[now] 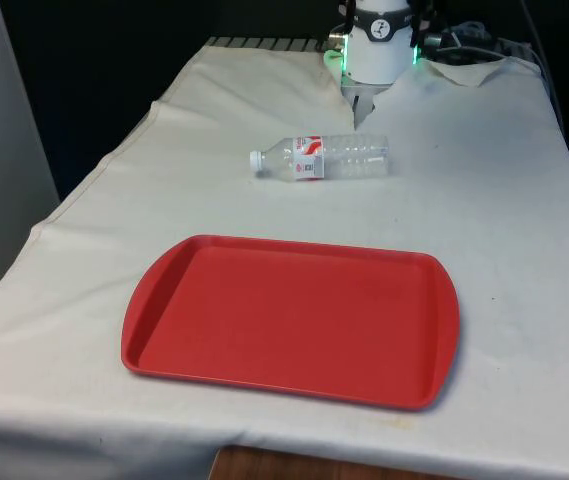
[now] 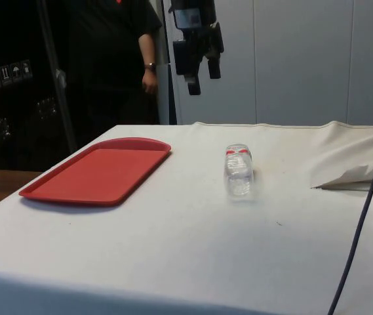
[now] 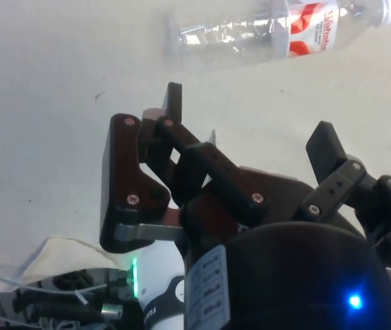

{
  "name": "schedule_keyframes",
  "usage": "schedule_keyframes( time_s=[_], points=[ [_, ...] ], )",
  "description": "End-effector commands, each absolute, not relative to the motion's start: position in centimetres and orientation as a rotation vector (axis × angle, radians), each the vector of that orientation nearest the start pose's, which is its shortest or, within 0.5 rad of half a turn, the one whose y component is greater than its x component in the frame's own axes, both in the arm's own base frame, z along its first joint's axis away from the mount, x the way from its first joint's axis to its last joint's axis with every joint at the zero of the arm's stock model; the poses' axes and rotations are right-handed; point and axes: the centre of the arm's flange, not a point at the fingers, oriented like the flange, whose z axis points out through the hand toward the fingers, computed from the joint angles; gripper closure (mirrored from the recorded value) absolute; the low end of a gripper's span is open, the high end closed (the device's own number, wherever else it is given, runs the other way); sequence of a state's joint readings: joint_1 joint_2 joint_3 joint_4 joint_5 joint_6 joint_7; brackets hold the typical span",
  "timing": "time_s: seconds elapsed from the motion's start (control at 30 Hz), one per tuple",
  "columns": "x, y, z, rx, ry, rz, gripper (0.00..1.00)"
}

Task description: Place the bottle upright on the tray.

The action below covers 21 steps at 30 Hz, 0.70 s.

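Note:
A clear plastic bottle [image 1: 324,157] with a red-and-white label and a white cap lies on its side on the white cloth, its cap towards the front view's left. From the side, the bottle [image 2: 238,172] shows end on. The red tray [image 1: 294,320] lies flat and bare on the near side of the bottle; in the side view the tray [image 2: 101,172] sits apart from it. My gripper [image 2: 202,77] hangs open well above the table, behind the bottle, holding nothing. In the wrist view the gripper [image 3: 248,113] has its fingers wide apart, with the bottle [image 3: 277,31] beyond them.
A person in dark clothes [image 2: 120,52] stands behind the table near the tray's far end. The cloth bunches into a fold [image 2: 356,170] at the robot's end. A dark cable [image 2: 363,210] hangs across the side view's right.

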<state>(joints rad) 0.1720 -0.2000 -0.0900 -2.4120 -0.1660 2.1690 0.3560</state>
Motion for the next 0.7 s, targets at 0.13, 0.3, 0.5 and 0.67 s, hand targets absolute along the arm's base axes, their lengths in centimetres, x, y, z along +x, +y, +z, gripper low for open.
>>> schedule_keyframes(
  time_s=[0.13, 0.3, 0.5, 0.67],
  points=[
    [45.4, 2.6, 37.9, -3.265, 0.332, 0.002, 0.0],
    [45.4, 2.3, 37.4, -3.262, 0.375, 0.008, 0.0],
    [45.4, 2.1, 37.0, -3.255, 0.427, 0.016, 0.0],
    [45.4, 1.7, 36.6, -3.25, 0.475, 0.023, 0.0]
  ],
)
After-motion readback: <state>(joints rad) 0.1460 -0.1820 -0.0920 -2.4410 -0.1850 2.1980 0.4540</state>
